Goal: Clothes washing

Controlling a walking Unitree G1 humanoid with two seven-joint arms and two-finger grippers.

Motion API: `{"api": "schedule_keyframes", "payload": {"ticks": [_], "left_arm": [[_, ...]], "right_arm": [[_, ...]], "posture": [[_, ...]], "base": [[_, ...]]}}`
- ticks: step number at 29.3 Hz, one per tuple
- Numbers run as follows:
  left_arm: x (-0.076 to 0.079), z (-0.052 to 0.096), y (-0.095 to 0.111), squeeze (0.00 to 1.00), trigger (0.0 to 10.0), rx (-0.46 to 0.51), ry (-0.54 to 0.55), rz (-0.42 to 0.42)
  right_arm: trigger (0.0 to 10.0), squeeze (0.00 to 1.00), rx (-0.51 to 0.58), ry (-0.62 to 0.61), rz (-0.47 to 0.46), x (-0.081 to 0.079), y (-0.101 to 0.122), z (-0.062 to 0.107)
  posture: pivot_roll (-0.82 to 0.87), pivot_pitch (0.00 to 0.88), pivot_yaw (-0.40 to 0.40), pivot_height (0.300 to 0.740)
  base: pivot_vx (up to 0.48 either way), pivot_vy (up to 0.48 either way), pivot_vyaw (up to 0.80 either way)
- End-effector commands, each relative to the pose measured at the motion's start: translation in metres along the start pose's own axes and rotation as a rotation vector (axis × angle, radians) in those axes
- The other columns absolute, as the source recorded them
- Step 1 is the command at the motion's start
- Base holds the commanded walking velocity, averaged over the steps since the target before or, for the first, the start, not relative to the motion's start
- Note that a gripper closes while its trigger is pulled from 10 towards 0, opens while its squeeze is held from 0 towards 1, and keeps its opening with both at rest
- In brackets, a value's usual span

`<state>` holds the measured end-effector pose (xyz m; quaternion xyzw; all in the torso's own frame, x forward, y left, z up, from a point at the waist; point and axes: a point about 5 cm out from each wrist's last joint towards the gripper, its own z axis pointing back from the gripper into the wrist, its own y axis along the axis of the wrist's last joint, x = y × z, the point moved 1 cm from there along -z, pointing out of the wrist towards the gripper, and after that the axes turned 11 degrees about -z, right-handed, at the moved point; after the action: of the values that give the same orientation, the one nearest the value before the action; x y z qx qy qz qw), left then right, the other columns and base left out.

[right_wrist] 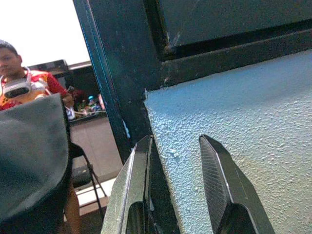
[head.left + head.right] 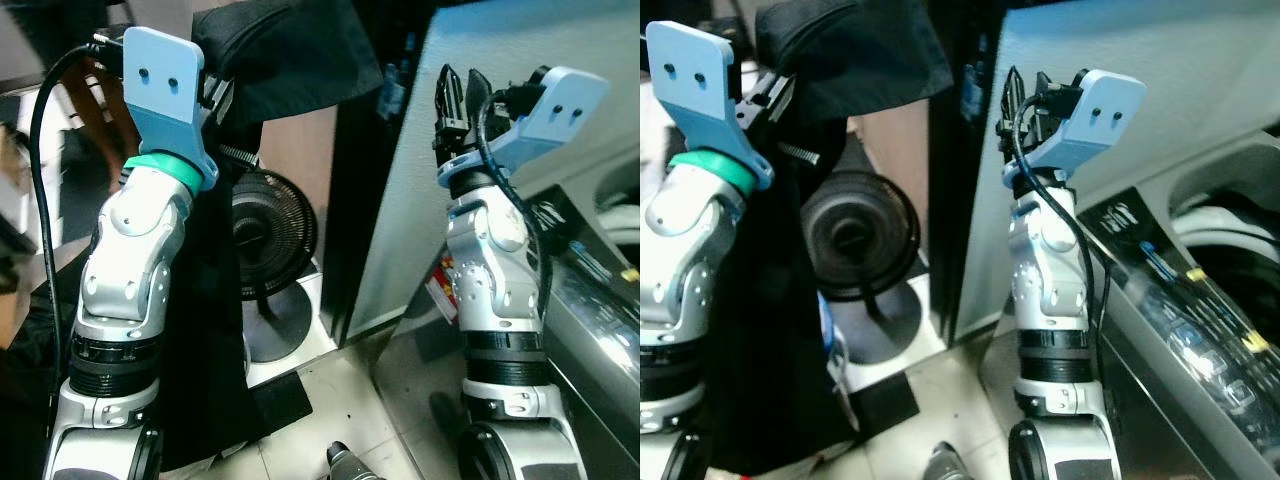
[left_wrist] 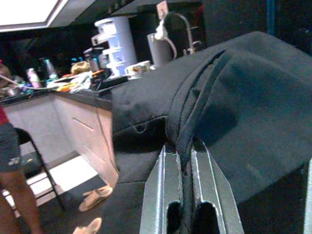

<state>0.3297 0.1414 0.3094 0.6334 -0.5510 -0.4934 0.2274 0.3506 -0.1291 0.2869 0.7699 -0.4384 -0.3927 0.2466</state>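
Up front, L end effector (image 3: 187, 161) pinches black garment (image 3: 234, 112), tips hidden; R end effector (image 1: 183, 165) spread.

Matt black cloth garment (image 3: 253, 107) (seamed, soft-looking); rough pale textured wall (image 1: 253, 117); glossy washer panel (image 2: 1180, 320).

Both head views are fairly bright but soft, with a cool blue cast over the pale wall (image 2: 500, 150) and the silver arms. Glare streaks the glossy front of the washing machine (image 2: 1200, 330), and the floor tiles (image 2: 330, 400) shine pale. The black garment (image 2: 290, 50) is so dark that its folds are mostly lost. In the left wrist view a ceiling light (image 3: 24, 9) burns out to white while the kitchen counter (image 3: 78, 92) behind sits dim and grainy. In the right wrist view the ceiling (image 1: 44, 29) is blown out, and the close pincer fingers (image 1: 229, 195) are slightly blurred.
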Motion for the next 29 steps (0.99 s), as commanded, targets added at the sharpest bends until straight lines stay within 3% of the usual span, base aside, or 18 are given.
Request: {"api": "schedule_keyframes", "payload": {"ticks": [1, 12, 14, 15, 17, 18, 19, 22, 29], "left_arm": [[-0.001, 0.000, 0.001, 0.00, 10.0, 0.004, -0.001, -0.007], [-0.002, 0.010, -0.006, 0.00, 10.0, -0.018, -0.013, -0.017], [0.002, 0.025, -0.009, 0.00, 10.0, -0.028, -0.030, -0.029], [0.002, 0.025, -0.009, 0.00, 10.0, -0.028, -0.030, -0.029], [0.008, 0.044, -0.014, 0.00, 10.0, -0.061, -0.055, -0.032], [0.008, 0.044, -0.014, 0.00, 10.0, -0.061, -0.055, -0.032], [0.012, 0.059, -0.019, 0.00, 10.0, -0.098, -0.063, -0.044], [0.010, 0.068, -0.022, 0.00, 10.0, -0.118, -0.065, -0.071], [0.000, 0.067, -0.024, 0.00, 10.0, -0.126, -0.035, -0.094]], "right_arm": [[10.0, 0.00, 0.003, 0.004, -0.002, -0.001, 0.000, 0.001], [10.0, 0.00, -0.012, 0.053, 0.023, -0.006, -0.006, 0.011], [10.0, 0.00, -0.020, 0.079, 0.011, -0.010, -0.008, 0.027], [10.0, 0.00, -0.020, 0.079, 0.011, -0.010, -0.008, 0.027], [10.0, 0.00, -0.032, 0.086, -0.015, -0.014, -0.010, 0.045], [10.0, 0.00, -0.032, 0.086, -0.015, -0.014, -0.010, 0.045], [10.0, 0.00, -0.046, 0.086, -0.027, -0.016, -0.010, 0.058], [10.0, 0.00, -0.060, 0.091, -0.032, -0.017, -0.011, 0.065], [10.0, 0.00, -0.062, 0.106, -0.031, -0.018, -0.013, 0.063]], "posture": [[0.01, 0.000, 0.059, 0.740], [0.02, 0.000, 0.069, 0.740], [0.03, 0.000, 0.073, 0.740], [0.03, 0.000, 0.073, 0.740], [0.04, 0.000, 0.082, 0.740], [0.04, 0.000, 0.082, 0.740], [0.04, 0.000, 0.091, 0.740], [0.04, 0.000, 0.093, 0.740], [0.05, 0.000, 0.091, 0.740]], "base": [[0.000, 0.000, -0.80], [0.000, 0.000, -0.80], [0.000, 0.000, -0.80], [0.000, 0.000, -0.80], [0.000, 0.000, -0.79], [0.000, 0.000, -0.79], [0.000, 0.000, -0.79], [0.000, 0.000, -0.79], [0.000, 0.000, -0.79]]}}
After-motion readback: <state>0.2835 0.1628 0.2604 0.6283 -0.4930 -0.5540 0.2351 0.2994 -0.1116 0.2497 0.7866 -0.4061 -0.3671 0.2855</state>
